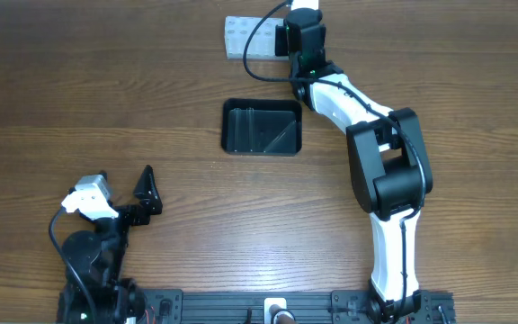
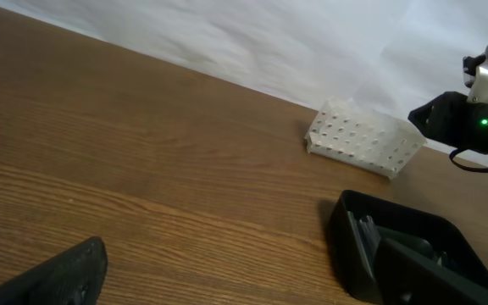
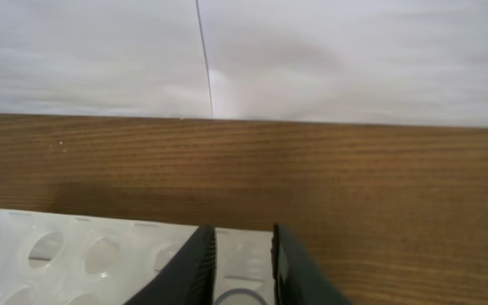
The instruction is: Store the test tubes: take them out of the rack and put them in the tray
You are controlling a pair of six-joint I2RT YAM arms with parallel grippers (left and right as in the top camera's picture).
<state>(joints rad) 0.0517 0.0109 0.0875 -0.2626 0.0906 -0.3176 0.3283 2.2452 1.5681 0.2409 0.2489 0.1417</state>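
The white test tube rack stands at the far edge of the table, also seen as the rack and the rack. My right gripper is at the rack's right end; its fingers are shut on a clear test tube that stands in a rack hole. The black tray lies in front of the rack with clear tubes in it; the same tray is visible from the left wrist. My left gripper rests open near the table's front left, away from both.
A white wall rises just behind the rack. Bare wooden table spreads to the left of the tray and the rack. The right arm stretches over the table to the right of the tray.
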